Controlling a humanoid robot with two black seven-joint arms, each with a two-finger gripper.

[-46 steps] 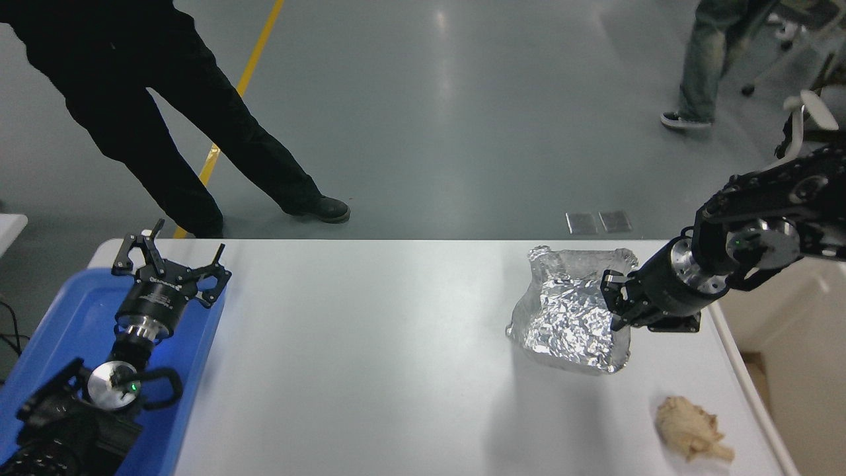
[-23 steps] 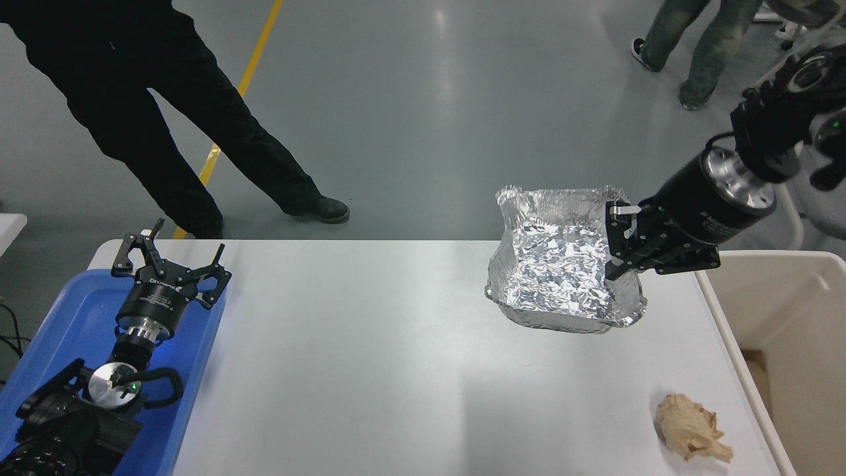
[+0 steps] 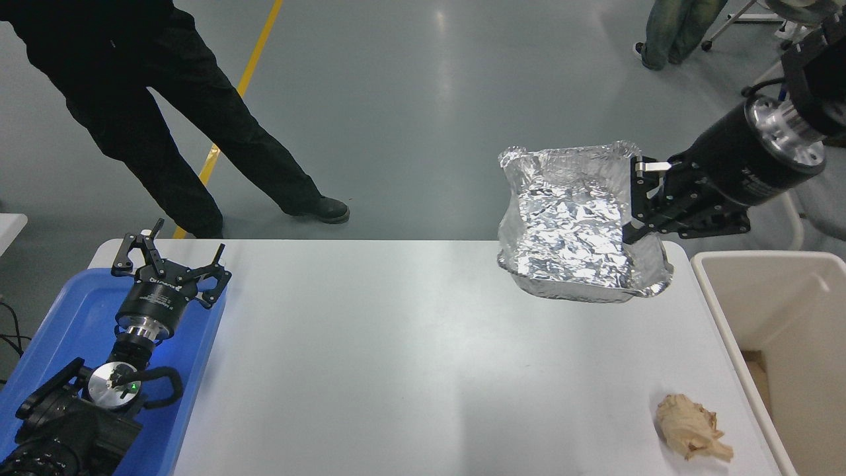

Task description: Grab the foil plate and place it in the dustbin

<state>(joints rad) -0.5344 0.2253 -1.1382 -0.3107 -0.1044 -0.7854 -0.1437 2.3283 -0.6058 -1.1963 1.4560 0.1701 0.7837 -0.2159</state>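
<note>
Foil plate (image 3: 575, 231), shown lifted clear of the white table (image 3: 396, 357) and hanging over that table's far right corner, held level with its hollow upward. I had the right gripper (image 3: 638, 201) pinched on the plate's right rim, one finger inside the wall and one outside. I judged the plate very light, thin and easily crushed; its wrinkled rim was the only sound place to take hold, and a hard squeeze would fold it. Dustbin (image 3: 740, 317), cream, stood just beside the table's right edge, below and right of the plate. Paper wad (image 3: 691, 426) lay near the table's near right corner. Left gripper (image 3: 170, 264) was parked, fingers spread, over the blue tray (image 3: 59, 317) at the table's left end.
</note>
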